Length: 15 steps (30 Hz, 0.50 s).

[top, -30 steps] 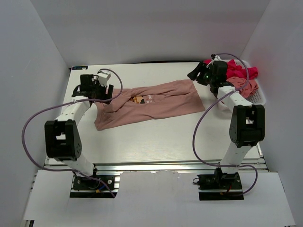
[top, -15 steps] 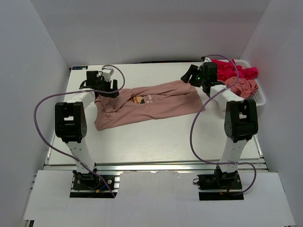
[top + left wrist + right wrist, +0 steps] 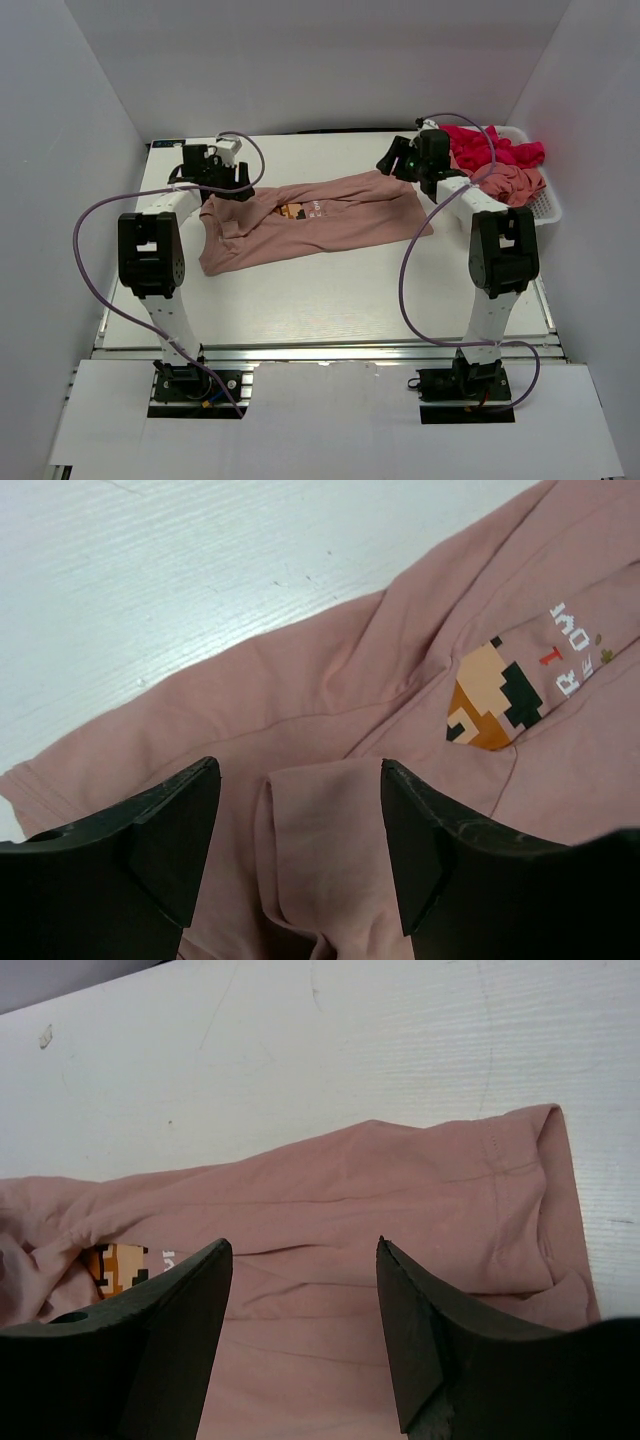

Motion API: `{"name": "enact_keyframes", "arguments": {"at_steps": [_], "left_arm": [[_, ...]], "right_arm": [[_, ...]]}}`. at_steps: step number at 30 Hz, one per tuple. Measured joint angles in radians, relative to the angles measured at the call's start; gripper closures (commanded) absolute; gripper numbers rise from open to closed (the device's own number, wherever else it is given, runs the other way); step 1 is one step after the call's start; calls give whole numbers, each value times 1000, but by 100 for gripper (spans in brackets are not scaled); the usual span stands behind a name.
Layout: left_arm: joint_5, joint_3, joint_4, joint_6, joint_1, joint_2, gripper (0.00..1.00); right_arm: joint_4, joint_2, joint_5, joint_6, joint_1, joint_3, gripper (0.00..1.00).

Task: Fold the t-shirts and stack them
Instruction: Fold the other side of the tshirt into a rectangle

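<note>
**Both Grippers Open Over the Spread Pink Shirt**

From the top camera we see a dusty salmon-pink cotton t-shirt (image 3: 330,225) lying stretched across the middle of the flat white table (image 3: 330,290), rumpled and partly folded over itself, with its small pixel-art chest print (image 3: 295,211) facing up towards its left part. The left gripper (image 3: 234,188) sits over the shirt's left end and the right gripper (image 3: 393,161) over its far right corner. At the table's far right corner stands a white plastic mesh basket (image 3: 548,206) holding a bright magenta-red t-shirt (image 3: 488,148) and a crumpled salmon-pink t-shirt (image 3: 512,180).

In the left wrist view we look down between the two black fingers (image 3: 170,830), which stand wide apart with nothing clamped between them. A loose fold of the pink fabric lies below the gap, and we cannot tell whether the fingertips touch the cloth. The print, an orange, tan and black blocky figure with white lettering beside it, shows at the right, and bare table fills the upper left.

In the right wrist view we see this gripper's black fingers (image 3: 170,1330) spread just as wide and holding nothing. Beneath them lies the shirt's hemmed end, its stitched edge at the right, with the print peeking out at the far left and bare table beyond the cloth.
</note>
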Motion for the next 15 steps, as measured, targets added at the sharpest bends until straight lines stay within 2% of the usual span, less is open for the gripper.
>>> {"name": "enact_keyframes", "arguments": {"at_steps": [15], "left_arm": [[10,-63,-79,68,0,-8,32]], "right_arm": [[-2,0,26,-16,0,9,36]]}}
